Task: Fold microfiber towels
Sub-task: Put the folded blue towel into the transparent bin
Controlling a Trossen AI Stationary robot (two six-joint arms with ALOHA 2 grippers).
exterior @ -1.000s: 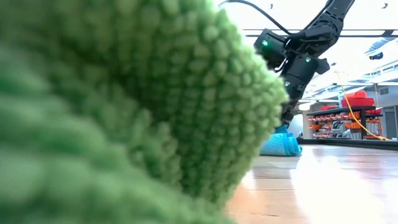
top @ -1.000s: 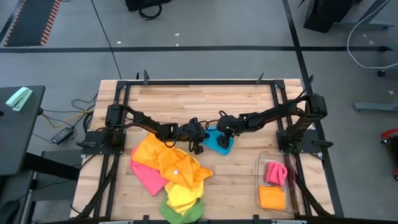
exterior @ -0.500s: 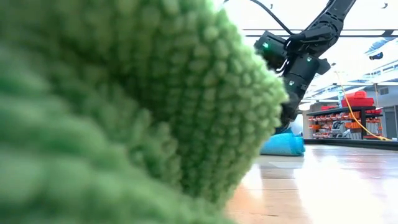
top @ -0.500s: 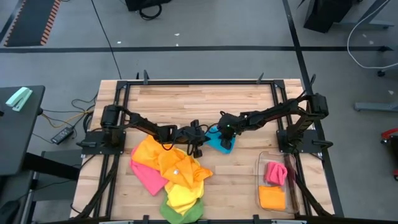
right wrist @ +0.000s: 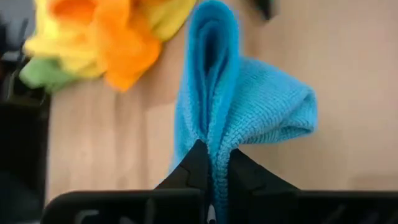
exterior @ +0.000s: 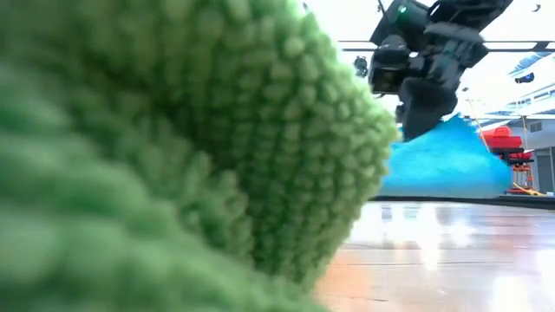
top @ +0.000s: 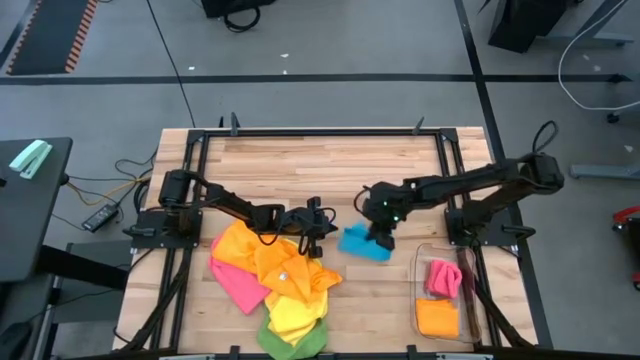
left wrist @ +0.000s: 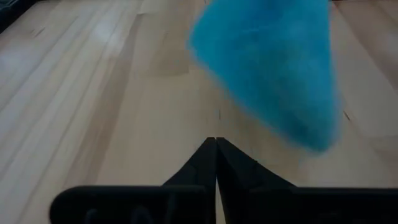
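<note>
A blue microfiber towel [top: 358,243] hangs from my right gripper [top: 380,238], which is shut on it near the table's middle. In the low view the towel [exterior: 444,163] spreads out below the gripper [exterior: 422,121] and looks clear of the tabletop. My left gripper [top: 322,222] is shut and empty just left of it; its wrist view shows the shut fingertips [left wrist: 216,142] with the blue towel [left wrist: 273,68] ahead, apart. A pile of orange, yellow, pink and green towels [top: 275,280] lies at the near left. My right gripper pinches a bunched fold of the blue towel [right wrist: 212,140] between its two fingers, several layers together. The fingers slant down from the table's right side. The towel hangs below them, slack and fanned out, apparently lifted clear of the table.
A clear bin [top: 417,290] stands at the near right with a pink towel [top: 443,277] and an orange towel [top: 437,318] in it. A green towel [exterior: 173,147] fills the left of the low view. Bare wood [top: 320,165] lies toward the far edge.
My right gripper has risen and gone toward the table's near right with the blue towel. The towel lay bunched on the table before; now it hangs lifted below the fingers and fans out.
</note>
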